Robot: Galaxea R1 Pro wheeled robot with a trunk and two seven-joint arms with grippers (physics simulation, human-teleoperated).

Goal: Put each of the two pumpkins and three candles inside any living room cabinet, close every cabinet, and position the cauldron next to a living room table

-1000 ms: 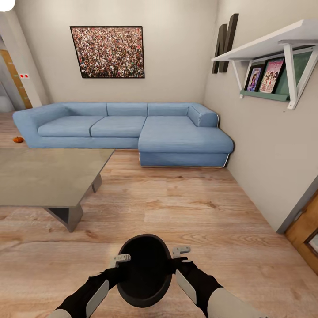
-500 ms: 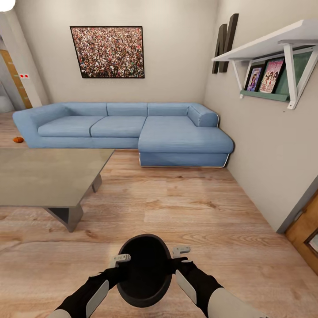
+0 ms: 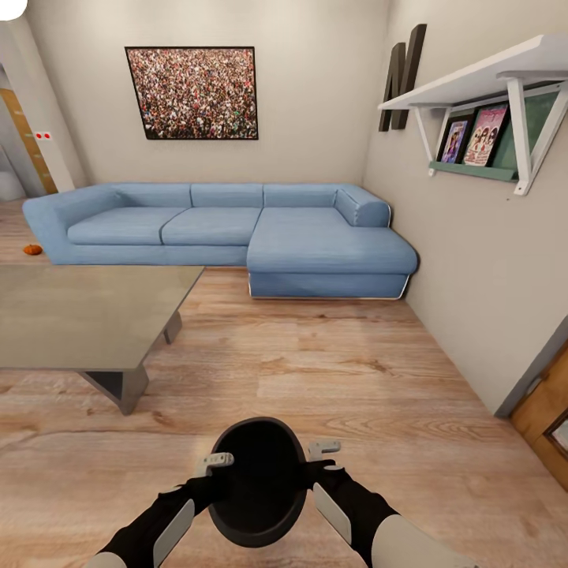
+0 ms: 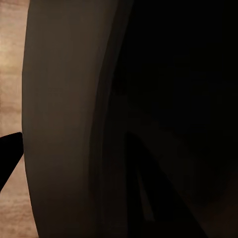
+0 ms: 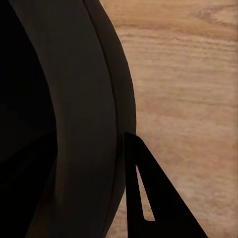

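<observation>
Cauldron (image 3: 259, 481), bottom centre, clamped at its rim between our left gripper (image 3: 214, 462) and right gripper (image 3: 322, 451); next, we judge, carry it beside the table (image 3: 87, 315), middle left.

Head looks down; wrists close on cauldron (image 3: 259, 481).

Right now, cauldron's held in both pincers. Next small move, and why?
Probably carry the cauldron forward and to the left toward the table, then set it down beside its leg. Left pincer and right pincer flank its rim over bare floor, apart from the table, with nothing lying between.
</observation>
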